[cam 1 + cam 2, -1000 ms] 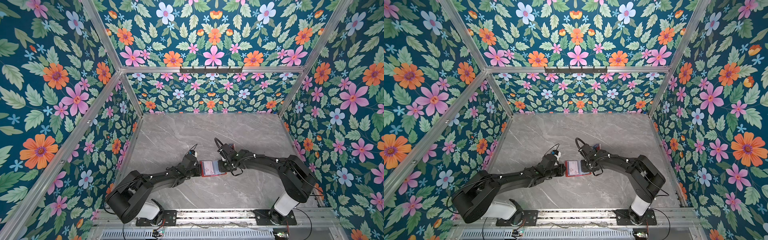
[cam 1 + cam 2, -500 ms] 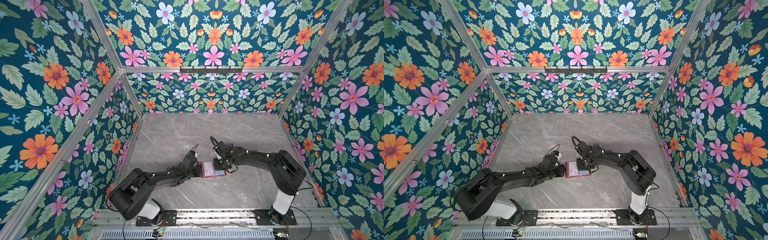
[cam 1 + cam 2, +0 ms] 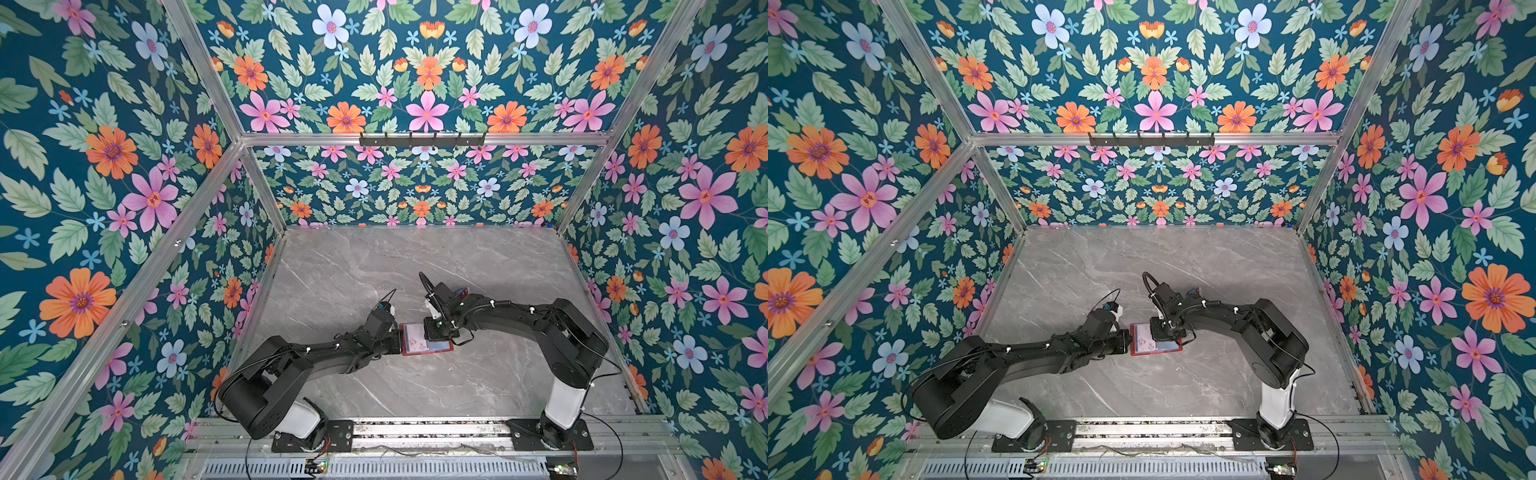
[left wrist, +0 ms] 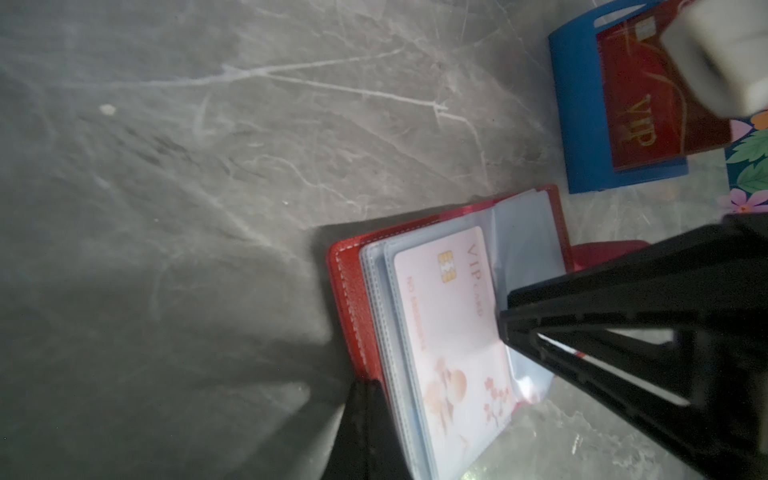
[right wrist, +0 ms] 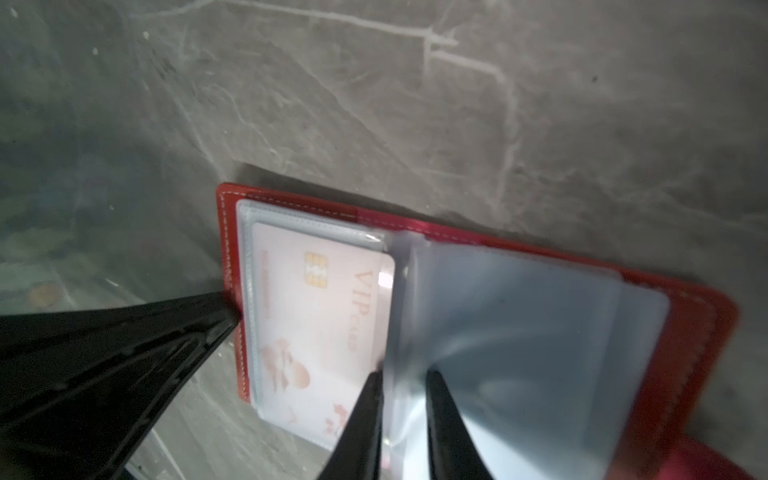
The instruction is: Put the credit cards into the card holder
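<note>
The red card holder (image 3: pixel 428 352) lies open on the marble table in both top views, its clear sleeves up. A pale pink VIP card (image 4: pixel 449 316) sits in the top sleeve on its left half. My left gripper (image 4: pixel 365 432) is shut, its tip resting on the holder's left cover edge (image 5: pixel 230 257). My right gripper (image 5: pixel 403 384) stands over the fold with its jaws a narrow gap apart and a blurred clear sleeve page (image 5: pixel 519 332) rising between them. A red VIP credit card (image 4: pixel 648 104) stands in a blue stand (image 4: pixel 582 124) just behind.
The blue stand (image 3: pixel 461 291) is partly hidden behind the right arm (image 3: pixel 519 316). Both arms reach in low from the front rail (image 3: pixel 415 428) and meet at the holder. Floral walls close in the table on three sides.
My right gripper has moved left from the holder's right side to over its fold, and a clear sleeve page now stands up between its jaws. The left gripper stays put.
</note>
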